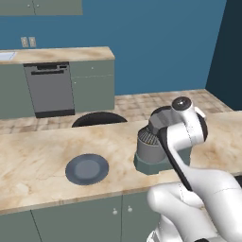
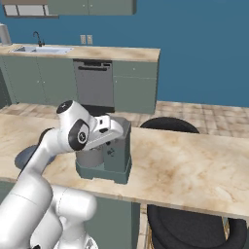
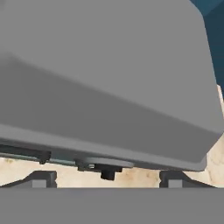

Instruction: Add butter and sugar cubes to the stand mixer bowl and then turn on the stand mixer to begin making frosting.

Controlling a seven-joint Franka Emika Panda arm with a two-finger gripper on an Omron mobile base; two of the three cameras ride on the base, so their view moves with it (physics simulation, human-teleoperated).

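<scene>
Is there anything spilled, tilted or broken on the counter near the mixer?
Nothing stands out. The stand mixer stands upright on the counter, with the stand mixer bowl seated on its base. The plate lies flat beside it. No spill or damage is visible.

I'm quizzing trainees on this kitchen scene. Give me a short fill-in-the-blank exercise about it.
1. The mixer stands on a marble ____.
2. The flat round thing left of the mixer in the left base view is a dark ____.
3. The bowl sits on the mixer's base, under its ____.
4. In the hand view the fingertips stand wide apart, so the gripper is ____.

Missing words: counter; plate; head; open
</scene>
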